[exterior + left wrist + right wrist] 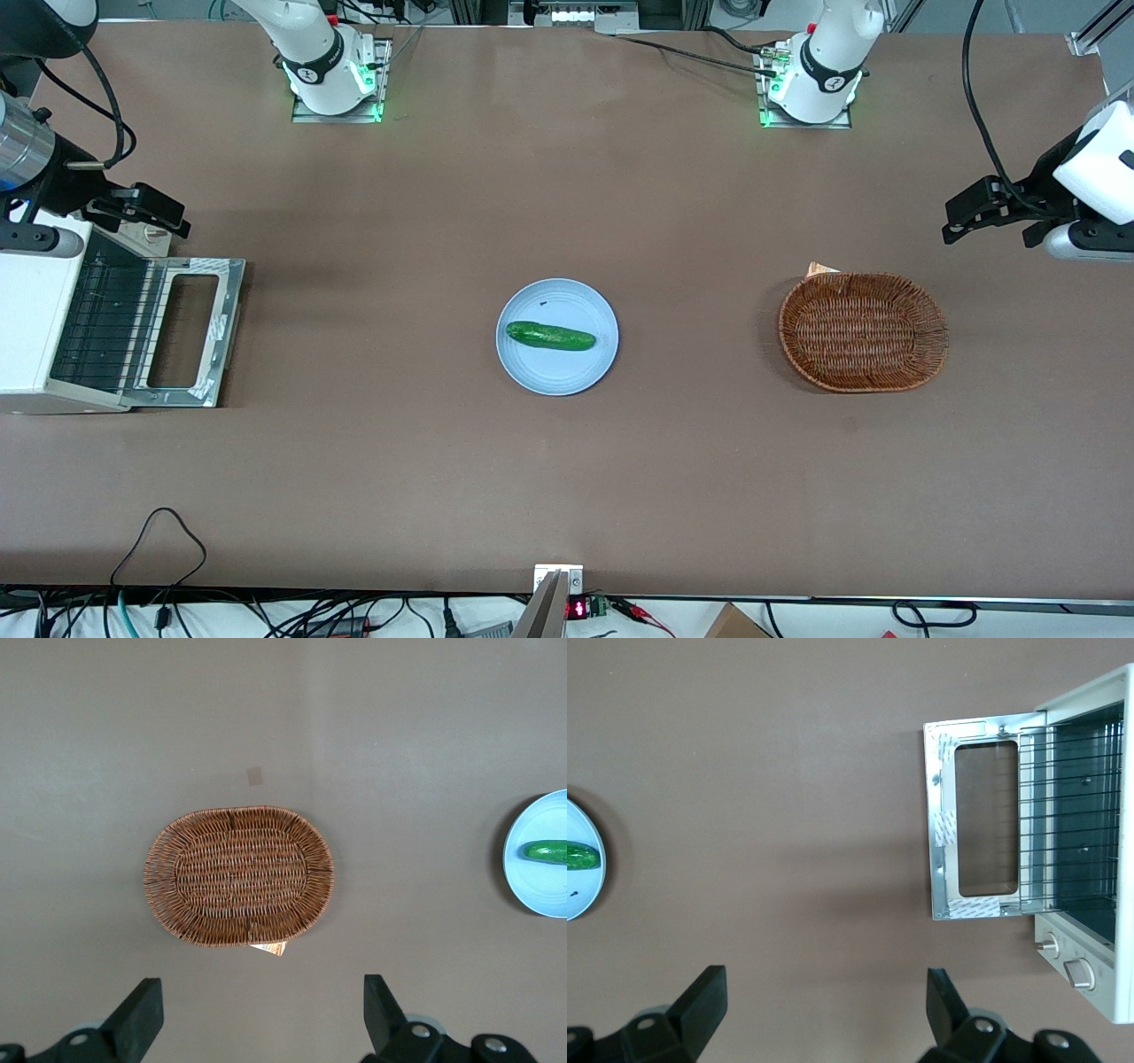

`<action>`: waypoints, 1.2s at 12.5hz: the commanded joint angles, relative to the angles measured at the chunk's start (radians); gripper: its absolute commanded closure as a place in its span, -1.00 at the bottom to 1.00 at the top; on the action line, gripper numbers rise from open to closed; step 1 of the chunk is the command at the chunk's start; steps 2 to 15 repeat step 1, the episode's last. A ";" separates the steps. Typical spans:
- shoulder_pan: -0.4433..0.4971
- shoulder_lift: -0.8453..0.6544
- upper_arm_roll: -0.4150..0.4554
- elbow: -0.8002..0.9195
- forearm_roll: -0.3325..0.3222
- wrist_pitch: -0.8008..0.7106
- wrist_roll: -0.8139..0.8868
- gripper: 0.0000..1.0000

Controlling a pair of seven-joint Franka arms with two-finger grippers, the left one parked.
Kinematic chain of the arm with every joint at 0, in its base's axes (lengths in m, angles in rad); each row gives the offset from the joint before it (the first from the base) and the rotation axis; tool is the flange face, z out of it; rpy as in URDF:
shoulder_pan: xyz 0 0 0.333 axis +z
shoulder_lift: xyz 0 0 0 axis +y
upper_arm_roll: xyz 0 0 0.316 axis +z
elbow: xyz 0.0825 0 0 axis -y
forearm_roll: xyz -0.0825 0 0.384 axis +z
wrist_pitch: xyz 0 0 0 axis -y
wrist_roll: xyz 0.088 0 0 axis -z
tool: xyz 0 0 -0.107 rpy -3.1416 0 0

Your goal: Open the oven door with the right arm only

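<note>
The off-white oven [31, 310] stands at the working arm's end of the table. Its door [188, 330] hangs fully open, lying flat in front of the oven with the window facing up, and the wire rack [106, 323] shows inside. In the right wrist view the open door [974, 831], the oven [1099, 842] and its two cream knobs [1065, 961] show. My right gripper [146, 208] hovers above the table, farther from the front camera than the door. Its fingers [700, 1001] are spread wide and hold nothing.
A light blue plate [557, 372] with a green cucumber [550, 336] lies at the table's middle. A wicker basket [862, 331] lies toward the parked arm's end. Cables run along the table's near edge.
</note>
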 commanded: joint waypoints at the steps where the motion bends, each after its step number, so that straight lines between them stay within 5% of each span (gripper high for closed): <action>1: -0.007 0.014 0.002 0.031 -0.003 -0.023 -0.015 -0.99; 15: -0.007 0.014 0.002 0.031 -0.003 -0.023 -0.015 -0.99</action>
